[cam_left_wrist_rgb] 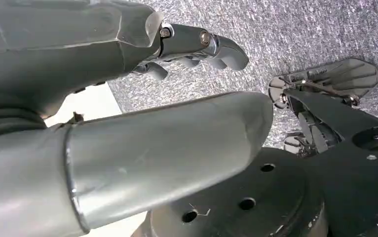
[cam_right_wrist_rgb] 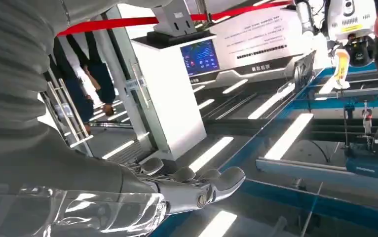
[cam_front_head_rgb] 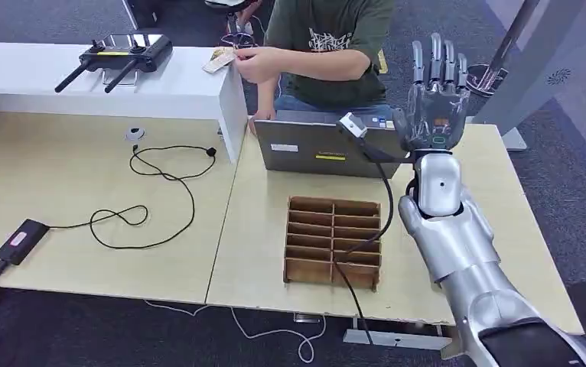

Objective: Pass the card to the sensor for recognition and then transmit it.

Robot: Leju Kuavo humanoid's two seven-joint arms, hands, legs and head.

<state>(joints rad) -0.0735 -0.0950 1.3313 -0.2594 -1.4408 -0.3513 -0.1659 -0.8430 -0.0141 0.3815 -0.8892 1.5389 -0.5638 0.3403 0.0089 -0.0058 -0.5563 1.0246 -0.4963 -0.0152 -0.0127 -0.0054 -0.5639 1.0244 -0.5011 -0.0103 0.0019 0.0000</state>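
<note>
Grey carpet surrounds the pale counter, where a wooden divider tray sits in front of a laptop. At two o'clock the right hand stands raised, fingers spread and holding nothing, likely waiting to receive. At twelve o'clock a person's hand holds the card over the white shelf; the left hand hangs low, fingers loosely apart, holding nothing.

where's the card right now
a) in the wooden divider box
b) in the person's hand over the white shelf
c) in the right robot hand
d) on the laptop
b: the card is held in the person's hand above the corner of the white shelf, while the right robot hand is raised, fingers spread and empty.
</note>
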